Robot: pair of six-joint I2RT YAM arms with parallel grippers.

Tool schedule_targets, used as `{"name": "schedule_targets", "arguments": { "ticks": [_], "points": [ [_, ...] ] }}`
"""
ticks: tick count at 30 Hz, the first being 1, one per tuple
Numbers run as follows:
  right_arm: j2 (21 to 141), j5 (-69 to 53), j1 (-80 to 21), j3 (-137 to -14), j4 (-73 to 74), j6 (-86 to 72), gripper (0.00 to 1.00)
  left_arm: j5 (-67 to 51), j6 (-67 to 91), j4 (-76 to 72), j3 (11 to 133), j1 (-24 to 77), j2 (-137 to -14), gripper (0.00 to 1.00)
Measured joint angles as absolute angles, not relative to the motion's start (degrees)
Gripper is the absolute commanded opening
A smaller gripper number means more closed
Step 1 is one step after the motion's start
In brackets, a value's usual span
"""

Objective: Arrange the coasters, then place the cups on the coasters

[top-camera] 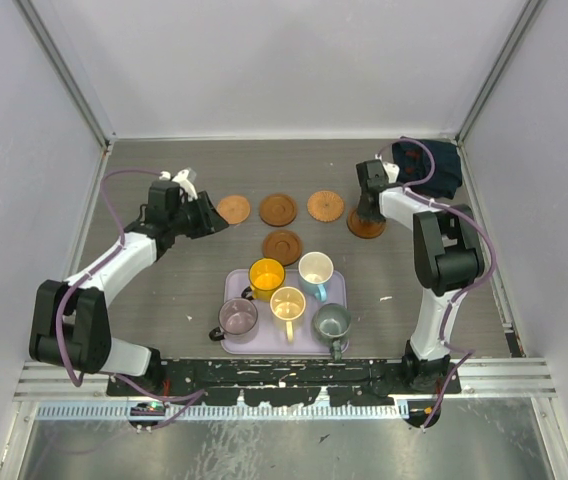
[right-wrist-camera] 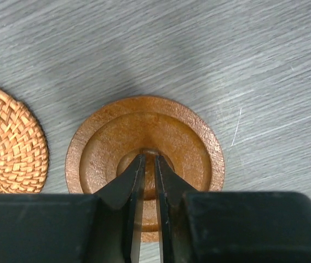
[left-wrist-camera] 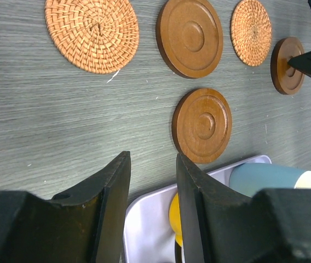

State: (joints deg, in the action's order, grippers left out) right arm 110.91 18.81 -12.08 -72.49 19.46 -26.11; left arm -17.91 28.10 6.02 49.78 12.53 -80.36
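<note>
Five round coasters (top-camera: 278, 209), three ringed wood, two woven

- Top external view: high above the near edge, looking down over the whole table (top-camera: 164, 290).
- Left wrist view: low, slanting across all 5 coasters (left-wrist-camera: 202, 125).
- Right wrist view: very near, facing straight down on 1 wooden coaster (right-wrist-camera: 144, 142), which both other views also show.

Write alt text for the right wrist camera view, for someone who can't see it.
The right gripper, jaws nearly shut, points its tips at the centre of a brown wooden coaster on a grey table. A woven coaster shows at left.
</note>
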Motion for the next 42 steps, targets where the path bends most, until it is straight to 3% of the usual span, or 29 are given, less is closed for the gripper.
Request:
{"name": "schedule_targets", "arguments": {
  "ticks": [30, 42],
  "points": [
    [119.55, 17.69, -8.38, -84.14, 18.79, -26.61, 0.18, -17.76, 29.12, 6.22, 49.43, 12.53, -82.81, 0.41],
    [117.62, 16.51, -8.4, -81.58, 17.72, -25.41, 0.25, -18.5, 28.88, 4.91, 49.34, 12.99, -84.4, 0.42]
  ]
}}
